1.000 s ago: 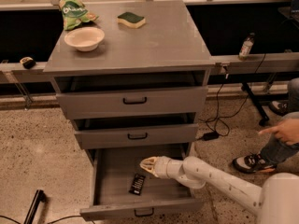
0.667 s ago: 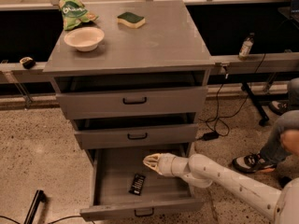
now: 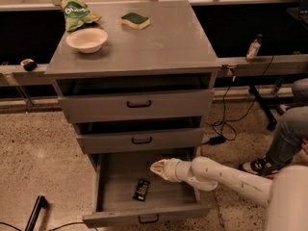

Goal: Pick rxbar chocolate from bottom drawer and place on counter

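Inside the bottom drawer (image 3: 115,177), the rxbar chocolate (image 3: 141,189) lies near, below the gripper's (image 3: 154,167) partly open, empty fingers (image 3: 159,165).

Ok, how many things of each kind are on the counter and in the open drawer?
Bowl: 1
Sponge: 1
Green bag: 1
rxbar chocolate: 1
Total: 4
The gripper hovers over the open bottom drawer near the rxbar chocolate; the rest sit on the counter.

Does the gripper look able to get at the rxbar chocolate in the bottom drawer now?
Probably yes. The bottom drawer is pulled open, and the rxbar chocolate lies flat and uncovered on its floor. The gripper is over the drawer, just right of the bar, with nothing between them.
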You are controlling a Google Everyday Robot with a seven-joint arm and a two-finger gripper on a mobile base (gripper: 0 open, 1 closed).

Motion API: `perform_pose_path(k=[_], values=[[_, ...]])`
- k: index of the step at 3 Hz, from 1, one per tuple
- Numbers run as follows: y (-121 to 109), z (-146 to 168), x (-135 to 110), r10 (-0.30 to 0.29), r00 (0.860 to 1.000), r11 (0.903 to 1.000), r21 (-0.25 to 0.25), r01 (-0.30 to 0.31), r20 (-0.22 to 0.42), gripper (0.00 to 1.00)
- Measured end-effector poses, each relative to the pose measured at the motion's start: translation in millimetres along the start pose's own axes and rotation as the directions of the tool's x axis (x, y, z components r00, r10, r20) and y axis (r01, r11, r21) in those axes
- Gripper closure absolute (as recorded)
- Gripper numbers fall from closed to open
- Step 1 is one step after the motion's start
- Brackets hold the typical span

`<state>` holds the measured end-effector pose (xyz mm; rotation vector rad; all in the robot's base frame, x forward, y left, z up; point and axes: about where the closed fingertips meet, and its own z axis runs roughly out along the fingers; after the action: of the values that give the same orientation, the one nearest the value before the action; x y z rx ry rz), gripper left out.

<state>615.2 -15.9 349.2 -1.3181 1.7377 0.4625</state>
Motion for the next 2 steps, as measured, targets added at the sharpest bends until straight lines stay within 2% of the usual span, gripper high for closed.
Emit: perform_pose_path(k=[1, 2], values=[[8.9, 30.9, 43.2, 0.051, 0.998, 0.9987, -0.005, -0.052, -0.041, 0.36], [24.3, 64.1, 78.0, 0.079, 0.996, 0.9962, -0.035, -0.080, -0.051, 0.12]])
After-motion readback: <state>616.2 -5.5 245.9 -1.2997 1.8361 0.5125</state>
